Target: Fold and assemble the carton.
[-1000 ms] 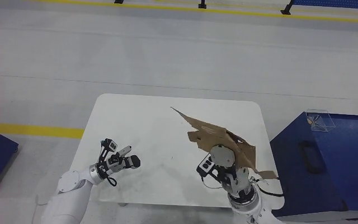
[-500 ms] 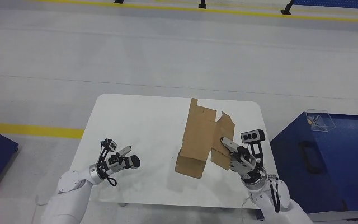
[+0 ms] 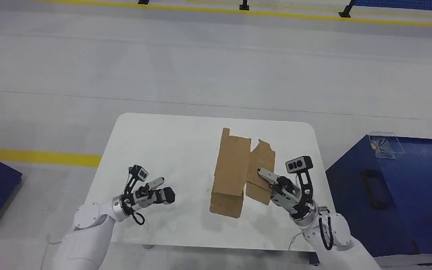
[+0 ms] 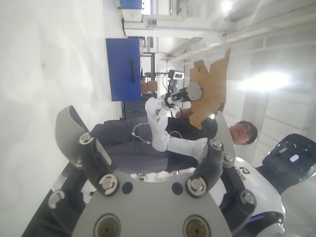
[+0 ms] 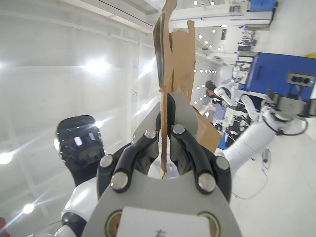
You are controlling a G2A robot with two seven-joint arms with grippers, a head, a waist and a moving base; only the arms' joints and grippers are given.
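The right gripper is held over the right part of the tabletop, with the forearm coming up from the near edge. Its fingers are pressed together on one thin edge of the carton, as is shown from close in the right wrist view, where the carton stands up straight from between them. The carton is a flattened brown piece with several flaps. In the top view its long panel runs away from the robot, and a shorter flap is seen beside it on the side of the right gripper. In the left wrist view the carton is seen lifted, apart from the white surface. The left gripper is kept low over the near left part of the tabletop, well apart from the carton. Its fingers are spread wide and nothing is held between them. A bare stretch of tabletop is left between the two grippers, and more bare surface is found toward the far edge. A blue cabinet stands just beyond the right edge of the tabletop, near the right arm, and a small clear container is placed on it. A yellow line is painted on the floor at the left.
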